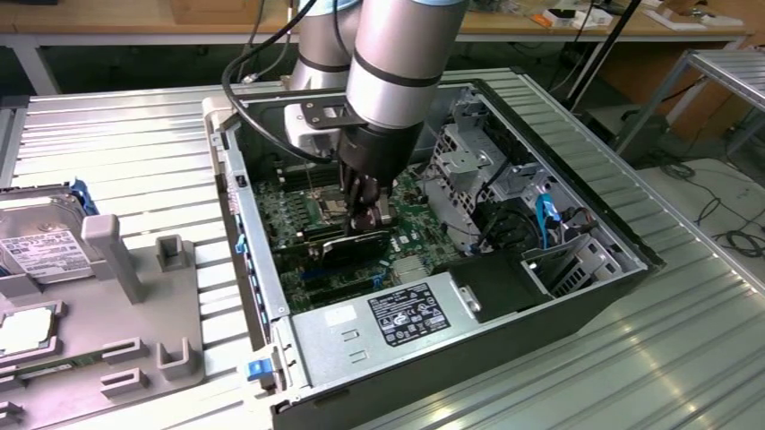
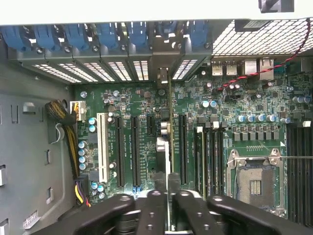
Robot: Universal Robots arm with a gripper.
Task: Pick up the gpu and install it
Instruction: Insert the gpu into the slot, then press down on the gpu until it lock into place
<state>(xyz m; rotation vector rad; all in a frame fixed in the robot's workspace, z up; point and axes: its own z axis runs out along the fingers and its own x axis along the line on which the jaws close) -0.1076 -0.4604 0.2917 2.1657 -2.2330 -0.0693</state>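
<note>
The arm point(image 1: 395, 63) reaches down from the top centre of the exterior view into the open case point(image 1: 257, 242), which lies on its side on the ribbed metal table point(image 1: 120, 134). The gripper point(image 1: 371, 215) is inside the case, directly above the motherboard point(image 1: 281, 210), at the centre of the frame. Its fingers point(image 1: 380, 208) are clamped on the gpu point(image 1: 353, 244), which shows as a dark card just below them, between the gripper and the power supply point(image 1: 358, 327) at the lower centre. The drive cage point(image 1: 460, 161) stands to the exterior view's right of the gripper. At the exterior view's far left, a hard drive point(image 1: 36, 242) with a white label rests beside a grey holder point(image 1: 132, 296), well apart from the case. In the wrist view, the gripper point(image 2: 168, 196) holds the gpu point(image 2: 166, 147) edge-on, with the two black fingers point(image 2: 154, 210) pressed against its opposite faces. The card stands upright over the motherboard point(image 2: 244, 98), between two long black slots point(image 2: 134, 152), with one end pointing toward the row of blue latches point(image 2: 78, 36) at the case wall. The CPU socket point(image 2: 252, 183) is open and lies apart from the card. Whether the card edge is seated in a slot cannot be told.
</note>
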